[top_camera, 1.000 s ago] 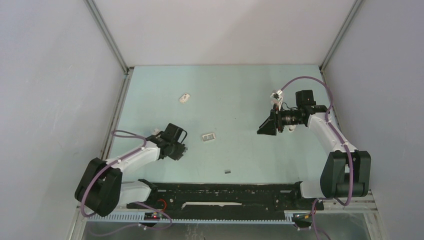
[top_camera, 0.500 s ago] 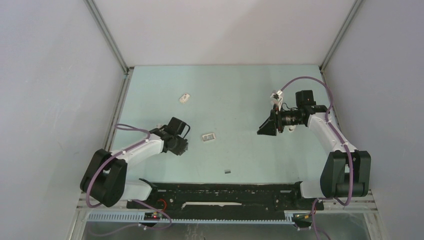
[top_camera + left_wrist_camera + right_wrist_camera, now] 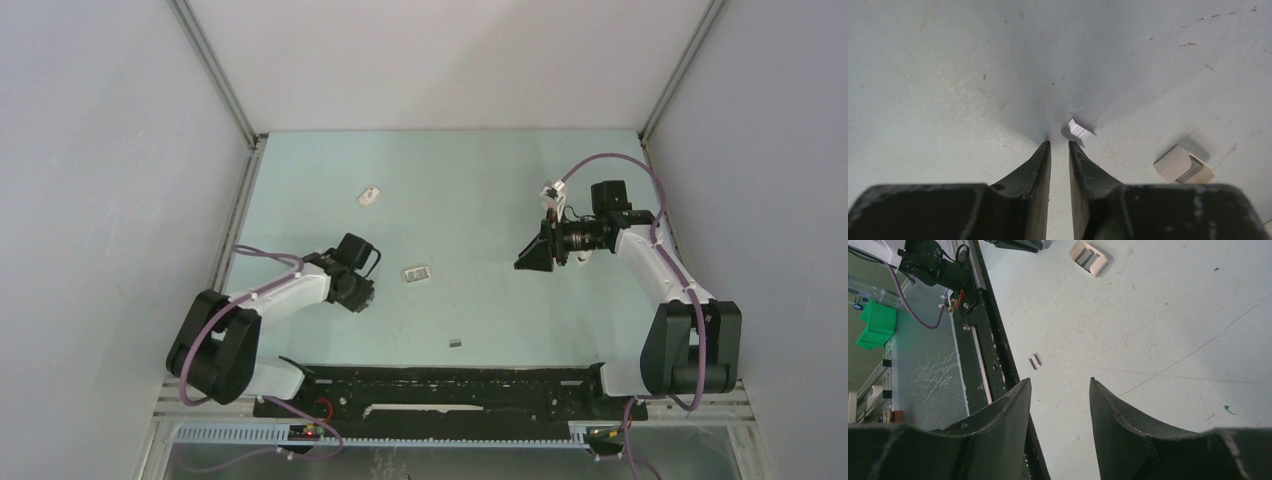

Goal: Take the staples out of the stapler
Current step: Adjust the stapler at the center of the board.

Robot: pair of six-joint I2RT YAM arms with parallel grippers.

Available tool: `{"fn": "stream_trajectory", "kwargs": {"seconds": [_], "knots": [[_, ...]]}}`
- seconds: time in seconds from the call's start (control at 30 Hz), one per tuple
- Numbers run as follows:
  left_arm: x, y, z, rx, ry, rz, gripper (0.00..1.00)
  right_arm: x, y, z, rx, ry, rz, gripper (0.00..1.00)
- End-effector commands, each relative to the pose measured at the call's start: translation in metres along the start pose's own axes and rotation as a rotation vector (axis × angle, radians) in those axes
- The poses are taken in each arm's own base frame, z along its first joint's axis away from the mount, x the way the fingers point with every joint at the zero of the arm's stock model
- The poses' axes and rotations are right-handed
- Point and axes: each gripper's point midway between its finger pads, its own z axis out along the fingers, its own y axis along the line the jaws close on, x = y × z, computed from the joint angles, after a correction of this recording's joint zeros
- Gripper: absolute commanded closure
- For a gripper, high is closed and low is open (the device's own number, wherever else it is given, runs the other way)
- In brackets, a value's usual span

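A short shiny strip of staples (image 3: 1079, 130) lies on the table just past the tips of my left gripper (image 3: 1059, 143), slightly to their right. The jaws stand a narrow gap apart with only bare table between them. From above, the left gripper (image 3: 362, 298) is low over the table at the left. A second small dark strip of staples (image 3: 455, 342) (image 3: 1035, 361) lies near the front rail. My right gripper (image 3: 522, 262) (image 3: 1060, 381) hangs open and empty above the table's right half. No stapler can be made out in any view.
A small beige open box (image 3: 417, 273) (image 3: 1182, 165) (image 3: 1088, 258) lies right of the left gripper. A small white object (image 3: 370, 196) sits farther back on the left. The black rail (image 3: 450, 385) runs along the near edge, and grey walls close in both sides.
The left arm's elbow and shoulder have swung to the right and its gripper has shifted slightly right over the table. The right arm has not moved.
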Motion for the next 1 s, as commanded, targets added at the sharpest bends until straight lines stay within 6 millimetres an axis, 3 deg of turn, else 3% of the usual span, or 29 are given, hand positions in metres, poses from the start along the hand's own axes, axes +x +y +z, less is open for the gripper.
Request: {"fn": "stream_trajectory", "kwargs": {"seconds": [0.0,0.97], "knots": [[-0.010,-0.013,-0.002,0.007,-0.024,0.009,0.75,-0.002,0.003,0.000,-0.021,-0.013,-0.018,0.44],[-0.023,-0.025,0.006,0.053,0.001,0.043,0.72,-0.002,0.003,-0.001,-0.022,-0.016,-0.019,0.44]]}}
